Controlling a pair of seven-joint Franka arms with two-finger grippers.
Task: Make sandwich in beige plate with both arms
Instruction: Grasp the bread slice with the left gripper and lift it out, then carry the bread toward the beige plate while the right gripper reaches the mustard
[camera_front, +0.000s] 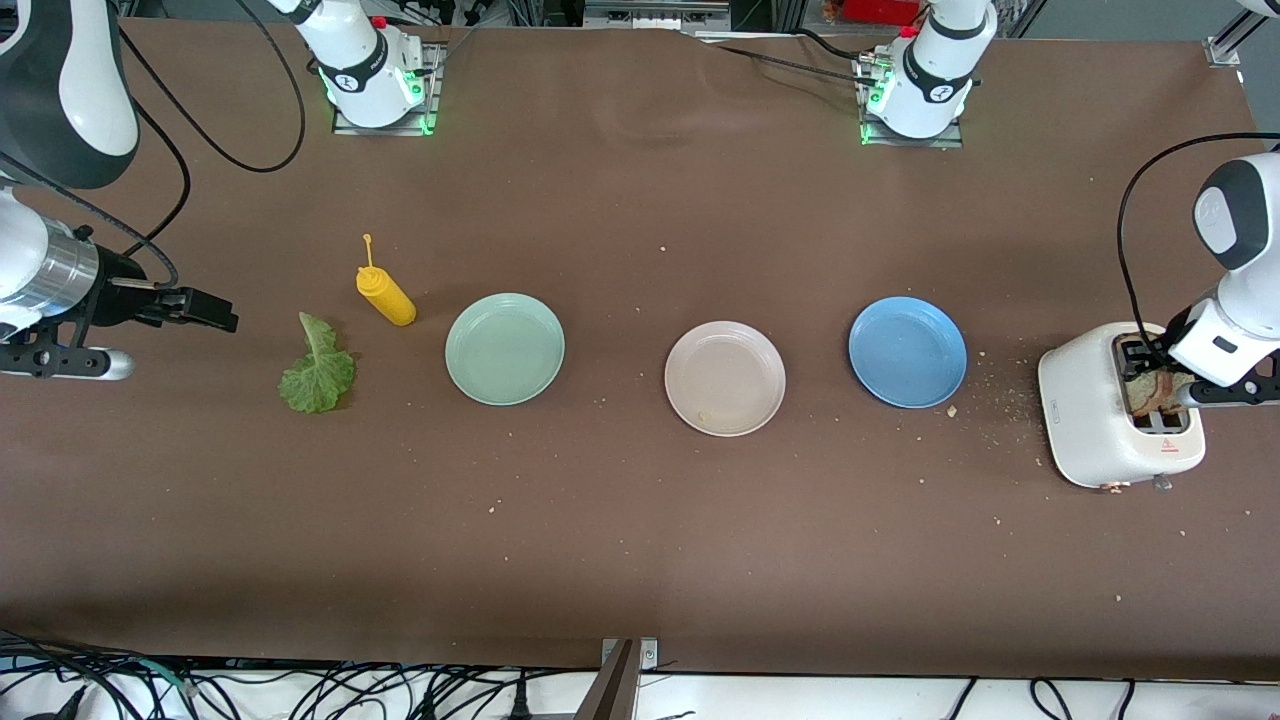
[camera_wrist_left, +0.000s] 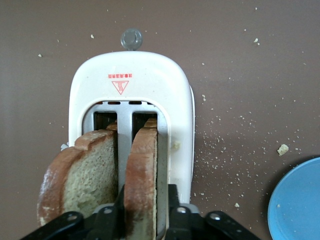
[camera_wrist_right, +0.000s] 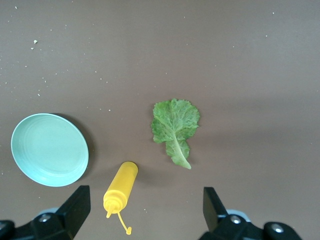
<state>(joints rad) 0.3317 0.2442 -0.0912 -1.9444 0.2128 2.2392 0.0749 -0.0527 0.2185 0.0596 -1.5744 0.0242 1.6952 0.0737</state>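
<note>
Brown cloth covers the whole table (camera_front: 640, 520), with crumbs dotted about. At the left edge of the front picture the right gripper (camera_front: 205, 308) waits in the air with its fingers spread wide and nothing in them. Just right of it lies the lettuce leaf (camera_front: 317, 368), green and ruffled; it looks thin, floppy and easy to tear, so a soft pinch at the pale stalk seems best. Next come the yellow sauce bottle (camera_front: 386, 293), the mint-green plate (camera_front: 505, 349), then the beige plate (camera_front: 725, 378) in the middle, bare but for a crumb, then the blue plate (camera_front: 908, 352). At the right edge stands the white toaster (camera_front: 1100, 420). There the left gripper (camera_wrist_left: 145, 212) is closing around one bread slice (camera_wrist_left: 142, 170), and a second slice (camera_wrist_left: 82, 175) stands beside it. Bread is light and crumbly, so squeeze gently.
</note>
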